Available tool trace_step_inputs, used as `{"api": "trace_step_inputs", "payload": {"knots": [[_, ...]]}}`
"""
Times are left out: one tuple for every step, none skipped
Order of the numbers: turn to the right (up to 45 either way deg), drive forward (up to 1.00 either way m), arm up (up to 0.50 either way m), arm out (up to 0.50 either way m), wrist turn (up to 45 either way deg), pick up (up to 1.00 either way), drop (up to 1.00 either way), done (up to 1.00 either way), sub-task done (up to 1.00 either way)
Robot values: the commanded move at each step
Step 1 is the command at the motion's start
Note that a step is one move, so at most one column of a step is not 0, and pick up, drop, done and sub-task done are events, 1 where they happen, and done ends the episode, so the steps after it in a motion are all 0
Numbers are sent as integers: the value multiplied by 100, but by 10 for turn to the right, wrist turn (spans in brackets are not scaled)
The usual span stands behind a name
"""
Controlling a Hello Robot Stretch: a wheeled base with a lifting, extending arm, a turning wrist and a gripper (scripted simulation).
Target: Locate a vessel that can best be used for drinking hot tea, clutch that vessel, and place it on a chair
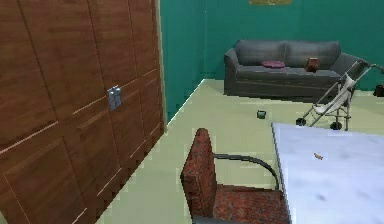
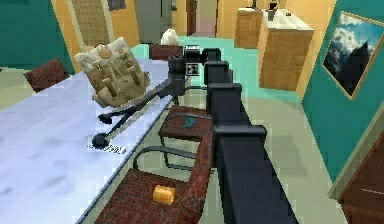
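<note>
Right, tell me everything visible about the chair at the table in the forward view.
The chair has a padded back and seat in reddish-brown, woven-looking fabric, and a thin, dark, curved, metal-looking armrest. It stands upright at the forward view's bottom, facing the pale table, its seat reaching the table's edge. The seat's visible part is bare; the legs are cut off.

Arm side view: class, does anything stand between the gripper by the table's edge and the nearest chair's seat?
Only the curved armrest of that chair, which runs beside the table's edge between the gripper and the seat. A small orange thing lies on that seat; whether it is the vessel cannot be told.
</note>
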Motion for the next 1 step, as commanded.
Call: {"api": "trace_step_inputs", "payload": {"knots": [[0, 0, 0, 0, -240, 0, 0, 0, 0]]}}
